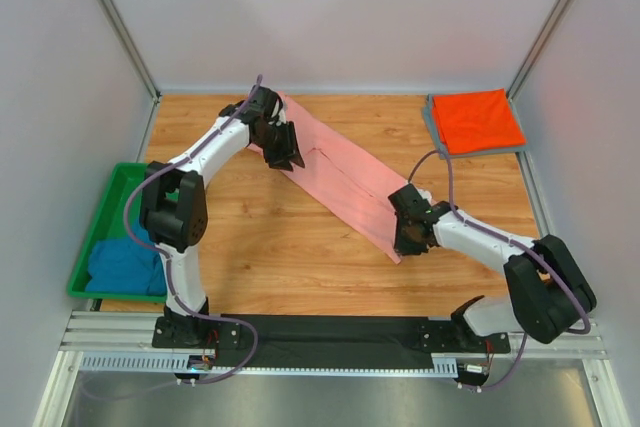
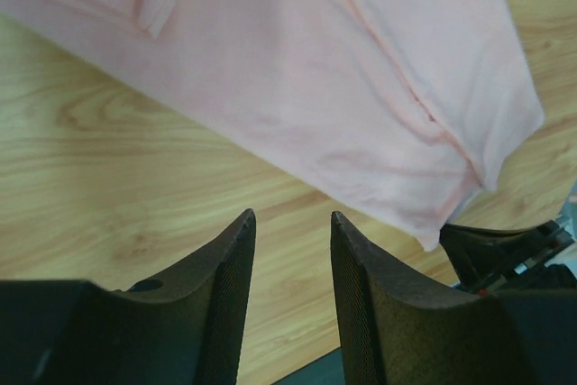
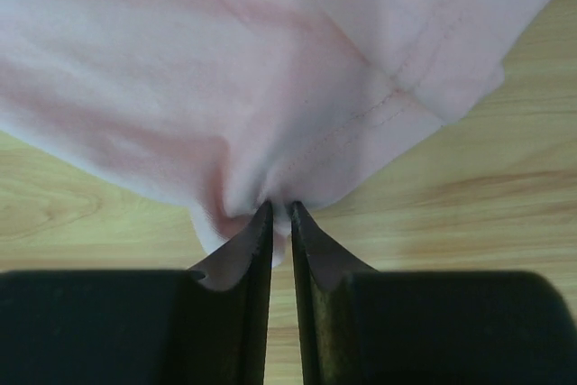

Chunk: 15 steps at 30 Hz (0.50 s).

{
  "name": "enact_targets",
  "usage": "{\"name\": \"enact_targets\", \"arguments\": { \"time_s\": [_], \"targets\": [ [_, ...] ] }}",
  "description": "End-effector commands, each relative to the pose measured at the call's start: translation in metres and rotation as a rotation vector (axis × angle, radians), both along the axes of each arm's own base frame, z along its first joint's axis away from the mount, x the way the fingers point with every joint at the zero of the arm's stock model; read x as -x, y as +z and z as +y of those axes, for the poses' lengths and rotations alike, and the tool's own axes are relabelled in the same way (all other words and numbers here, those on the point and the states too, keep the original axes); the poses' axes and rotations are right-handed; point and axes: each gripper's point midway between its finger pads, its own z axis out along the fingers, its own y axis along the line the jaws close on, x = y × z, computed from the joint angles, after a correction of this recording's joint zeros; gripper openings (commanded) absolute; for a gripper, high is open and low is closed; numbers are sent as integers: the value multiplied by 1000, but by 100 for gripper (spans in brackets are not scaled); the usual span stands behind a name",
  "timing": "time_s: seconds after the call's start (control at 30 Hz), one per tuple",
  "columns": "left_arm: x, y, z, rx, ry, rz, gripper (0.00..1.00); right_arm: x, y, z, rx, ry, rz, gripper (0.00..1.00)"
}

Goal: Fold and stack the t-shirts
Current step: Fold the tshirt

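Two folded tees (image 1: 478, 119), orange-red on grey, sit stacked; your right fingers (image 3: 248, 263) pinch the salmon-pink cloth t-shirt (image 1: 340, 172), left fingers (image 2: 230, 268) gape empty.

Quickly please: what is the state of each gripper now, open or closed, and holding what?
Left gripper: open, holding nothing.
Right gripper: closed on the edge of the pink shirt.
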Motion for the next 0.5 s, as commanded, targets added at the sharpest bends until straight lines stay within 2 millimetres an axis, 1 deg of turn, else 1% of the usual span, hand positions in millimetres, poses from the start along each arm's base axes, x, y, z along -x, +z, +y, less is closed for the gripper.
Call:
{"name": "enact_targets", "arguments": {
  "time_s": [0.0, 0.03, 0.07, 0.1, 0.13, 0.17, 0.2, 0.23, 0.27, 0.3, 0.33, 0.37, 0.4, 0.43, 0.47],
  "targets": [
    [19, 11, 15, -41, 1, 1, 46, 42, -21, 5, 72, -7, 84, 15],
    [24, 6, 18, -57, -3, 20, 46, 49, -20, 5, 93, -6, 94, 15],
    [28, 5, 20, -67, -8, 29, 46, 55, -17, 7, 97, -49, 93, 15],
    [33, 4, 21, -73, -16, 42, 46, 71, -14, 7, 133, -21, 114, 14],
    [40, -1, 22, -81, -31, 55, 45, 76, -11, 9, 132, -28, 116, 14],
    [45, -1, 19, -86, -45, 53, 45, 80, -3, 14, 111, -44, 102, 15],
    [49, 5, 17, -84, -53, 31, 45, 91, 2, 15, 127, -12, 109, 15],
    [56, 1, 14, -84, -65, 35, 45, 90, 16, 24, 92, 0, 76, 16],
    [59, 11, 3, -60, -86, -10, 45, 94, 23, 29, 86, 25, 69, 17],
    [63, 13, -3, -40, -80, -13, 45, 98, 29, 27, 91, 37, 73, 19],
    [74, 10, -12, -6, -101, 3, 45, 93, 45, 36, 49, 50, 43, 20],
    [83, 13, -28, 32, -131, -1, 45, 92, 53, 38, 35, 62, 31, 20],
    [85, 24, -46, 122, -136, -16, 45, 92, 63, 38, 33, 91, 24, 22],
    [95, 17, -56, 149, -145, 9, 45, 90, 74, 40, 9, 106, 1, 22],
    [102, 21, -77, 189, -179, -14, 45, 82, 94, 49, -25, 117, -37, 22]
  ]
}}
